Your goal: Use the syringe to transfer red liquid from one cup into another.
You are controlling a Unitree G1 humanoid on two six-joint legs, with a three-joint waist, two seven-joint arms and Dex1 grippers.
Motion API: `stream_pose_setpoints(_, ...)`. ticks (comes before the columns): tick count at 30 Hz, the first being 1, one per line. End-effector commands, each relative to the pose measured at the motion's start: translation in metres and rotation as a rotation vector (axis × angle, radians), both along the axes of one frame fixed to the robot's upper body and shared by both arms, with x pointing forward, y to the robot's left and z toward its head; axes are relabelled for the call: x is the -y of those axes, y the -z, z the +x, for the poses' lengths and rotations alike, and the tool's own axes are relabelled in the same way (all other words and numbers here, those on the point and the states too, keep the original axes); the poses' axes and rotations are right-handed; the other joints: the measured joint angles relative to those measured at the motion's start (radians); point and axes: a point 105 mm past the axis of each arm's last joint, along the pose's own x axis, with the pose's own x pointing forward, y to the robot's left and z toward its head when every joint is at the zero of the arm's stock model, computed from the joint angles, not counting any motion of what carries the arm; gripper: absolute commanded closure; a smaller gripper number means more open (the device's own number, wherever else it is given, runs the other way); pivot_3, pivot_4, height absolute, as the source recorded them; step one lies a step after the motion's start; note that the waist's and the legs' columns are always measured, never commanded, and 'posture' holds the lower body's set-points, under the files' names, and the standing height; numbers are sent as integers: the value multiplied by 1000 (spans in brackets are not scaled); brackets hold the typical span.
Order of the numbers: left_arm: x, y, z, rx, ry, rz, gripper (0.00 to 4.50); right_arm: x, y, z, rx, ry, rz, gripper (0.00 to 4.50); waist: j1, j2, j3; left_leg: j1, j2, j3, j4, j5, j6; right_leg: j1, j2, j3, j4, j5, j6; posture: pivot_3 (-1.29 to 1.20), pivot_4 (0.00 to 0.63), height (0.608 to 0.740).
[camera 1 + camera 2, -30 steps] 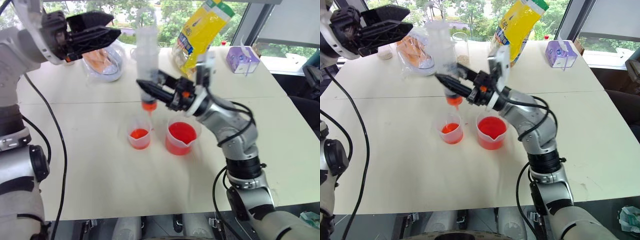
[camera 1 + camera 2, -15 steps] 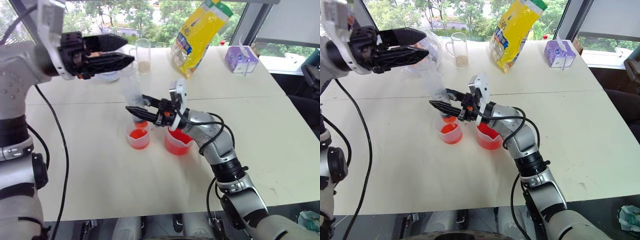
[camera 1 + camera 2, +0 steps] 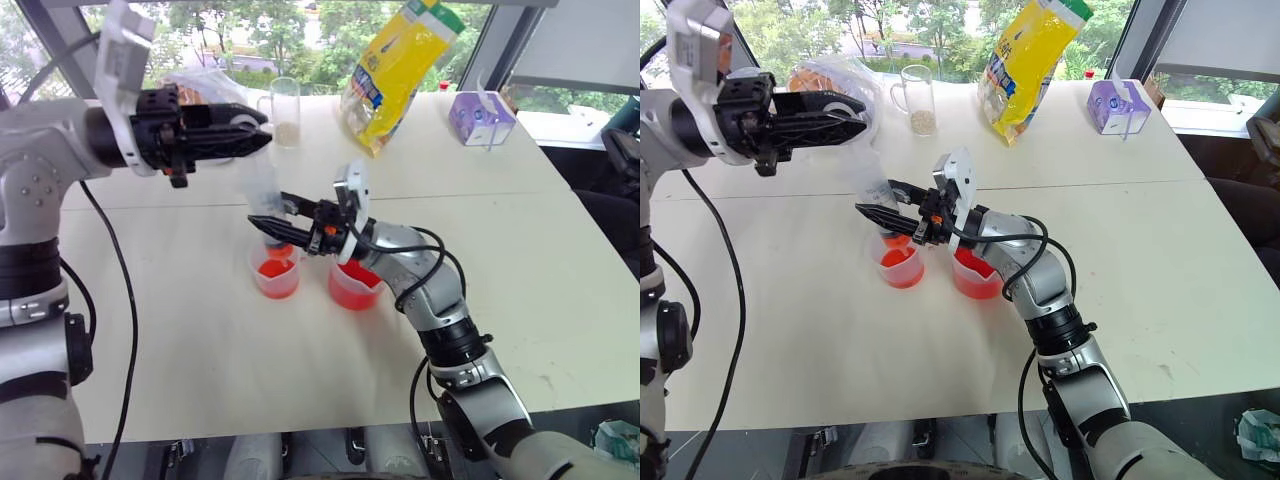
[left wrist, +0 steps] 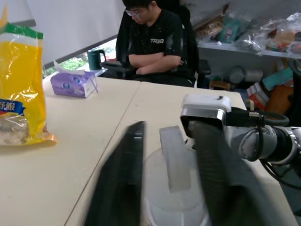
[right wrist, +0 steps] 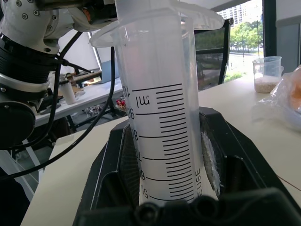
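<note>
The syringe (image 3: 262,186) stands upright, its orange tip dipped into the small clear cup (image 3: 275,277), which holds a little red liquid (image 3: 273,268). My right gripper (image 3: 267,210) is shut on the lower barrel; the right wrist view shows the barrel (image 5: 160,117) and its marks between the black fingers. My left gripper (image 3: 258,135) reaches in from the left at the syringe's top. It is still open around the white plunger (image 4: 174,157), which sits between its fingers (image 4: 120,179). The spouted beaker (image 3: 353,286) stands just right of the small cup, with more red liquid in it.
At the table's far side stand a yellow bag (image 3: 400,65), a purple tissue box (image 3: 483,118), a glass mug (image 3: 286,110) with grains and a clear plastic bag (image 3: 835,85). A person (image 4: 153,42) sits past the table's right end.
The right arm has brought the syringe down from above the small cup until its tip sits in the cup. The left gripper is closing on the plunger.
</note>
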Motion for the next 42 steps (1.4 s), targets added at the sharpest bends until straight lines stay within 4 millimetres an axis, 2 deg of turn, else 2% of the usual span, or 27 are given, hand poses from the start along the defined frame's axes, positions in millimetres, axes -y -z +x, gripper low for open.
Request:
stream_pose_setpoints(1, -1, -10, -7, 53, -2, -4, 4452, -1, -14, -5, 56, -21, 34, 3071, 1, 0, 0, 0, 0, 0, 0, 0, 0, 0, 0, 0, 0, 0, 0, 0, 150, 740)
stream_pose_setpoints(5, 3, 0, -12, 38, 27, 32, 4452, -2, -16, -5, 61, -24, 34, 3071, 0, 0, 0, 0, 0, 0, 0, 0, 0, 0, 0, 0, 0, 0, 0, 0, 150, 740)
stream_pose_setpoints(12, 8, 29, -12, 14, 49, 131, 4452, -1, -32, -4, 84, -12, 69, 3071, -1, 0, 0, 0, 0, 0, 0, 0, 0, 0, 0, 0, 0, 0, 0, 0, 150, 740)
stream_pose_setpoints(27, 12, 52, -9, -44, 59, 148, 4452, 9, -68, -7, 117, 12, 146, 3071, 0, 0, 0, 0, 0, 0, 0, 0, 0, 0, 0, 0, 0, 0, 0, 0, 150, 740)
stream_pose_setpoints(34, 13, 50, -7, -39, 54, 134, 4452, 9, -62, -6, 94, 11, 128, 3071, 1, 0, 0, 0, 0, 0, 0, 0, 0, 0, 0, 0, 0, 0, 0, 0, 150, 740)
stream_pose_setpoints(39, 13, 32, 3, -29, 6, 47, 4452, 6, -56, -7, 75, 3, 108, 3071, 1, 0, 0, 0, 0, 0, 0, 0, 0, 0, 0, 0, 0, 0, 0, 0, 150, 740)
stream_pose_setpoints(42, 12, 26, 3, -58, 2, 16, 3260, 5, -55, -7, 69, -2, 105, 3071, 0, 0, 0, 0, 0, 0, 0, 0, 0, 0, 0, 0, 0, 0, 0, 0, 150, 740)
